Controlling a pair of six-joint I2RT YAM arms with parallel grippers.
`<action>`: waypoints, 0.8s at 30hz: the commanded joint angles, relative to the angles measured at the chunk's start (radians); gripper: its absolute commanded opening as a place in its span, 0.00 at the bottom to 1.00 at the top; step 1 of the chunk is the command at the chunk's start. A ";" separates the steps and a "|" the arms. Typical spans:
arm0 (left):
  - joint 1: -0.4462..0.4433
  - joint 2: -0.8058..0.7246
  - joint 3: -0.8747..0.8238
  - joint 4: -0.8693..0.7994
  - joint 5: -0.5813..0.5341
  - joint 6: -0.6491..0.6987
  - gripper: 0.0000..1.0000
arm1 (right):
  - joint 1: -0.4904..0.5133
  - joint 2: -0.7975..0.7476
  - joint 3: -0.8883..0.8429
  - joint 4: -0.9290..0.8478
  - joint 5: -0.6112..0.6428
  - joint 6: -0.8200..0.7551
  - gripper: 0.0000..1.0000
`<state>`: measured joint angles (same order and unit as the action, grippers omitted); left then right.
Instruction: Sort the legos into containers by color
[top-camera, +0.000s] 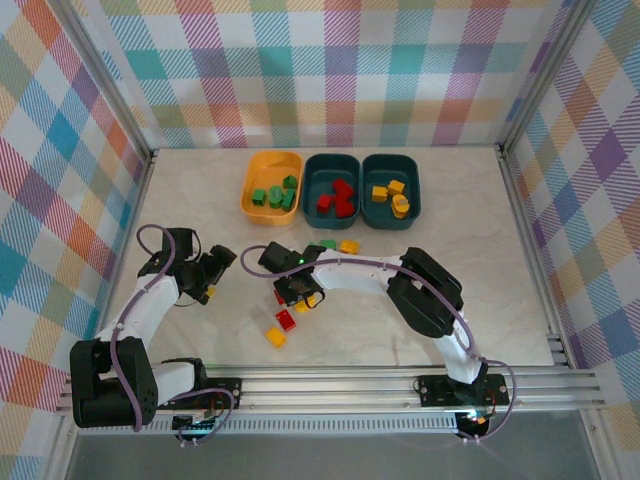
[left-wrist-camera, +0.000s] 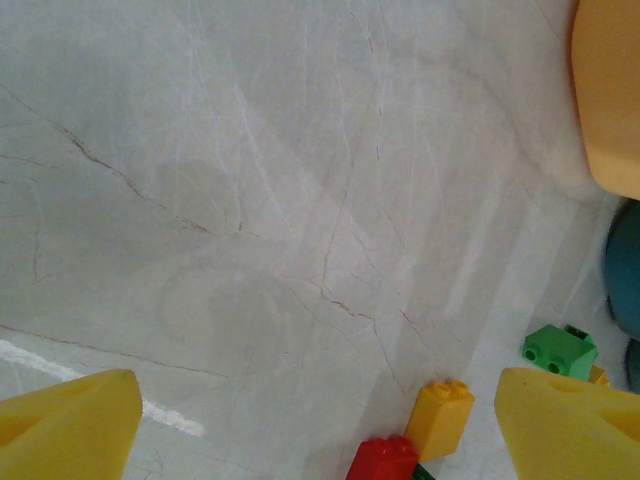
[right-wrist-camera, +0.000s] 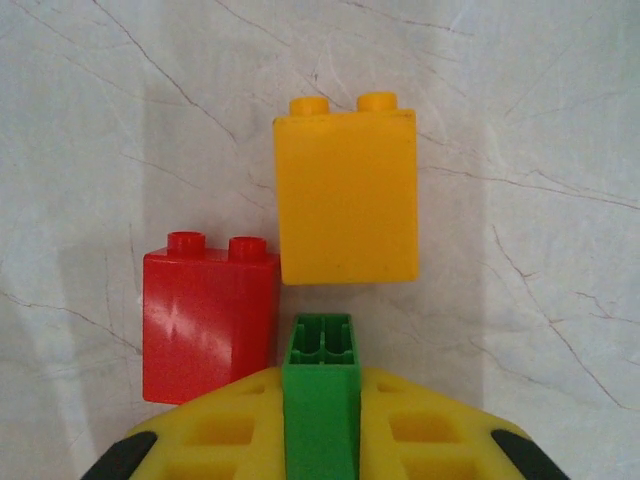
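Along the far edge, the orange-yellow tub (top-camera: 245, 196) holds green legos (top-camera: 274, 194) and 2 teal tubs (top-camera: 309, 185) (top-camera: 417, 186) red and yellow ones, while the right gripper (right-wrist-camera: 320, 405) clamps a green brick (right-wrist-camera: 321, 395) beside 2 loose bricks (right-wrist-camera: 208, 315) (right-wrist-camera: 347, 195) and the left gripper (left-wrist-camera: 315, 410) gapes empty.

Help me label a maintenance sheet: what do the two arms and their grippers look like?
Both the left arm and right arm have white tubular links joined by black joint housings, each trailed by a looping grey-purple cable. Their black bases sit on a silver rail. The left fingers are yellow wedges; the right fingers are yellow with square recesses and black corners.
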<state>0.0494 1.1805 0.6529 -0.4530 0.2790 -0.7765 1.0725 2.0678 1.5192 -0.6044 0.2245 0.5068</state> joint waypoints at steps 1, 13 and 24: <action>0.007 -0.013 0.001 -0.015 0.016 0.010 0.91 | -0.005 -0.070 -0.007 -0.019 0.017 -0.026 0.17; -0.004 -0.019 -0.020 0.006 0.052 -0.006 0.91 | -0.096 -0.115 0.077 -0.007 0.040 -0.088 0.14; -0.198 -0.075 -0.108 0.001 0.077 0.010 0.89 | -0.339 0.266 0.683 -0.132 -0.093 -0.229 0.14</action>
<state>-0.1295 1.1622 0.5739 -0.4206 0.3477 -0.7845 0.7574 2.2436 2.0995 -0.6239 0.1692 0.3485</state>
